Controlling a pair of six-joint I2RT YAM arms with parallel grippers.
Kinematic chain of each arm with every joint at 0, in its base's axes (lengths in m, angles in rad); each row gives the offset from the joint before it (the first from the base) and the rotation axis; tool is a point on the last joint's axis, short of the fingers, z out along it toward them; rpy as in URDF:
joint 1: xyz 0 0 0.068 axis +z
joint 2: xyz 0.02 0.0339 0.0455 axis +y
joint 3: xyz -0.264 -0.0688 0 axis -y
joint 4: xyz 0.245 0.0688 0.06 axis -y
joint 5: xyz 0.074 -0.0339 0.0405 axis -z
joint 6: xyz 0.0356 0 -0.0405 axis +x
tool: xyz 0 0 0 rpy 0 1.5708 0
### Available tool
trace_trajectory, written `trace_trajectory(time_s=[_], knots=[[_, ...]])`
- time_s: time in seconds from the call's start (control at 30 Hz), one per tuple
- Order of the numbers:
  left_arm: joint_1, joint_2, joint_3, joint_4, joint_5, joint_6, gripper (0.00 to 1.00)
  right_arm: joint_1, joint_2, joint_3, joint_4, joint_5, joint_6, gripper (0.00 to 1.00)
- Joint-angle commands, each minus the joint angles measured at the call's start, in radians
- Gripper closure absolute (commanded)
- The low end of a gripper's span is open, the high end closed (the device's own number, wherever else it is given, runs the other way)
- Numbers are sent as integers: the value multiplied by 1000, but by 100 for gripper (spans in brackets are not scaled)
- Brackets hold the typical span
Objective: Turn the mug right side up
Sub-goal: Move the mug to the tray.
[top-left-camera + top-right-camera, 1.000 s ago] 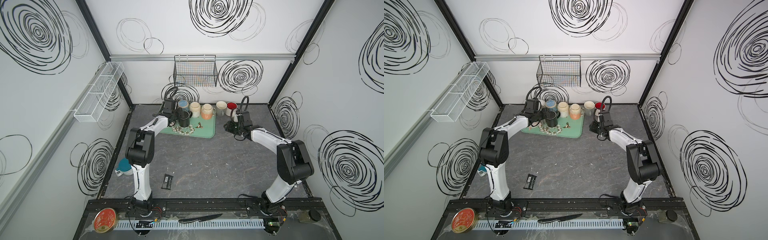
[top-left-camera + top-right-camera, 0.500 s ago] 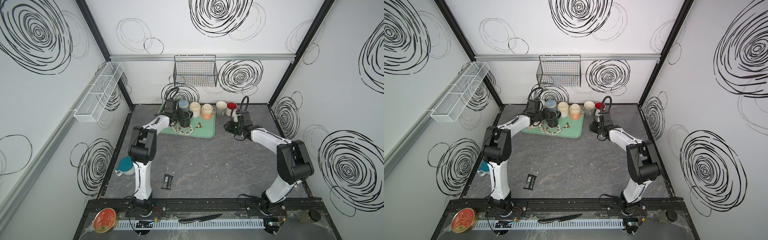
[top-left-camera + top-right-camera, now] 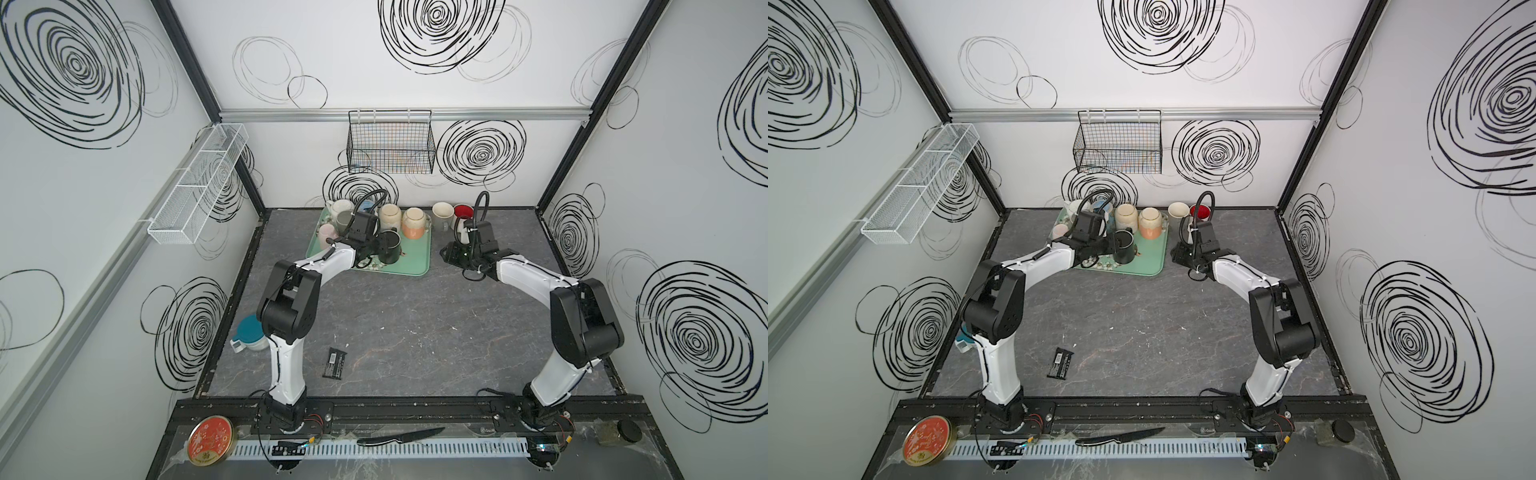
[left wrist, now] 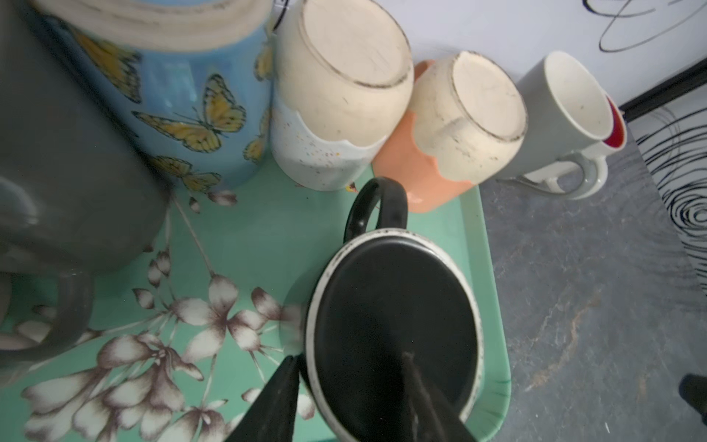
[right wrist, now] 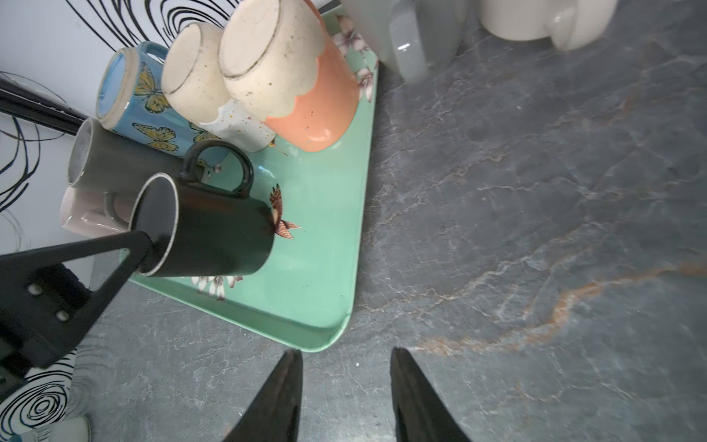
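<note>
In a top view the glossy black ceramic mug (image 3: 390, 248) stands mouth-up on the mint-green floral tray (image 3: 415, 257), near its front edge. The left wrist view shows the left gripper (image 4: 348, 356) part-spread astride the mug's wall, one finger inside. In the right wrist view the right gripper (image 5: 346, 354) hangs part-spread and empty beside the tray's corner.

White walls (image 3: 374, 62) scribbled with black swirls. Dark grey marbled tabletop (image 3: 415, 324). Black wire basket (image 3: 390, 145) hung on aluminium rail (image 3: 498, 114), back wall. White mesh shelf (image 3: 195, 187) on left wall. Black corner posts (image 3: 604, 99). Even, diffuse light.
</note>
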Motion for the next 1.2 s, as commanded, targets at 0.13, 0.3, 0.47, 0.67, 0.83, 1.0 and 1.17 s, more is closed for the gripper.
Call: trace_trajectory(time_s=[0.13,0.3,0.47,0.67,0.83,1.0,1.17], knots=[[44,-33,14,-21,9,19,42,49,81,87,0,-23,1,57],[50,41,109,-46,44,13,42,68,138,132,-1,-53,18,57],[25,130,201,-65,90,28,45,78,172,170,-3,-82,33,57],[-11,231,311,-131,187,81,48,74,169,183,-33,-87,23,57],[-50,248,340,-172,227,181,50,38,135,154,-26,-88,21,57],[-77,227,354,-207,228,263,48,-9,123,137,-4,-109,38,57],[-67,164,339,-195,213,266,42,-28,152,188,-7,-119,28,57]])
